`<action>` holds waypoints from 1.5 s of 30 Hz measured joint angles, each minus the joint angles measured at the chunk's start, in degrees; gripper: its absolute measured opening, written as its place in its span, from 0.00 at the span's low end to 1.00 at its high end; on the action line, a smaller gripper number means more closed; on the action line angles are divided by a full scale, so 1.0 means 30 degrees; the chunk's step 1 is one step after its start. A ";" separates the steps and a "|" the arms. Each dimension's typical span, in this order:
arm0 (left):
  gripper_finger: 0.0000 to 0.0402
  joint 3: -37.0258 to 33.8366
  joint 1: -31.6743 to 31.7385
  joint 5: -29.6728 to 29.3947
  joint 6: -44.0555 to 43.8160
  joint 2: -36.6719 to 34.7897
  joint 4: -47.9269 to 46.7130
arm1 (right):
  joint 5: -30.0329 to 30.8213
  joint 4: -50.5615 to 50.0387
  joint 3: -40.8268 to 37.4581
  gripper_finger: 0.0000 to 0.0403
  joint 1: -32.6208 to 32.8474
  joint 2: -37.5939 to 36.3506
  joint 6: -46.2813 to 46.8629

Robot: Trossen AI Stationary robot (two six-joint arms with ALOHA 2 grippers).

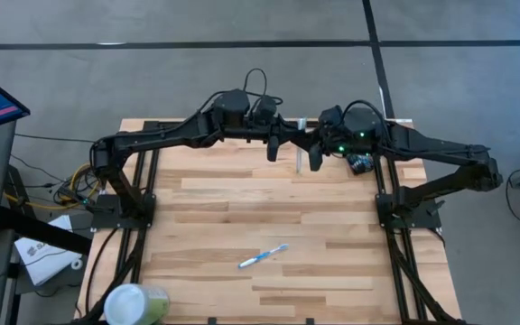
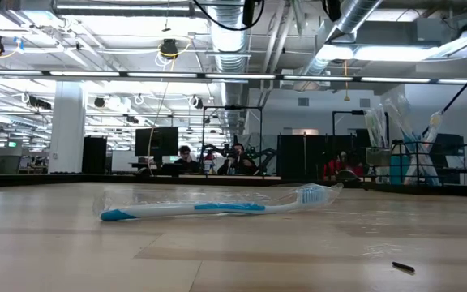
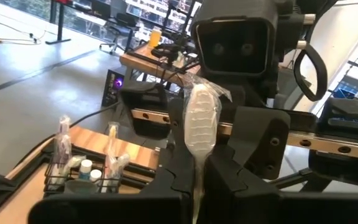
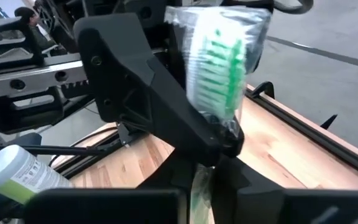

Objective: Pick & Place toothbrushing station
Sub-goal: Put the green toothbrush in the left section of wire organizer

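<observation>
Left gripper (image 1: 273, 150) and right gripper (image 1: 315, 159), far table (image 1: 242, 212) edge: fingers grasping one wrapped toothbrush (image 3: 201, 121); blue toothbrush (image 1: 263, 256) lying mid-table; green cup (image 1: 136, 304) near corner.

Both arms are matte black, built of long boxy links joined by rounded housings. Black cables loop above the left arm (image 1: 215, 122) near its wrist, and another loop rises over the right arm (image 1: 422, 144). Small green lights glow on the right arm's wrist housing. The left gripper (image 3: 197, 180) has angular black fingers with stepped, notched inner edges. The other arm's wrist, seen opposite, carries a boxy black camera block with two small round openings and silver screw heads.
</observation>
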 joint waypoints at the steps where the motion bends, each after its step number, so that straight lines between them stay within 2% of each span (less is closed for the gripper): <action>1: 0.01 0.0000 -0.0007 0.0005 -0.0026 0.0000 -0.0012 | 0.0021 0.0000 0.0000 0.04 0.0000 0.0000 -0.0042; 6: 0.04 0.0000 0.0000 -0.0046 -0.0001 0.0000 0.0010 | 0.0744 0.0015 0.0000 0.05 0.0000 0.0015 -0.0022; 13: 0.18 0.0000 0.0242 -0.0170 0.0084 -0.0122 -0.0096 | 0.2143 -0.0141 0.0007 0.03 0.0126 -0.0094 0.0168; 21: 0.45 0.0029 0.1060 -0.1324 -0.0431 -0.1305 -0.0859 | 0.6193 -0.0901 0.0007 0.03 0.0270 -0.1224 0.0089; 26: 0.55 0.0029 0.1770 -0.1475 -0.0335 -0.1970 -0.1093 | 0.9893 -0.1538 0.0015 0.03 0.0284 -0.2344 -0.0945; 31: 0.56 0.0015 0.1854 -0.1449 -0.0310 -0.1982 -0.1410 | 1.3854 -0.3081 0.0015 0.03 0.0284 -0.3287 -0.1767; 37: 0.52 -0.0003 0.1654 -0.1416 0.0046 -0.1773 -0.2718 | 1.8625 -0.6536 0.0015 0.03 0.1020 -0.3912 0.0150; 41: 0.50 -0.0118 0.1662 -0.1886 0.0223 -0.1807 -0.3065 | 2.1396 -0.9778 0.0015 0.03 0.1783 -0.3971 0.3227; 45: 0.48 -0.1007 0.1986 -0.2673 0.0273 -0.1953 -0.3174 | 2.2030 -1.4472 0.0007 0.03 0.1512 -0.3850 0.8407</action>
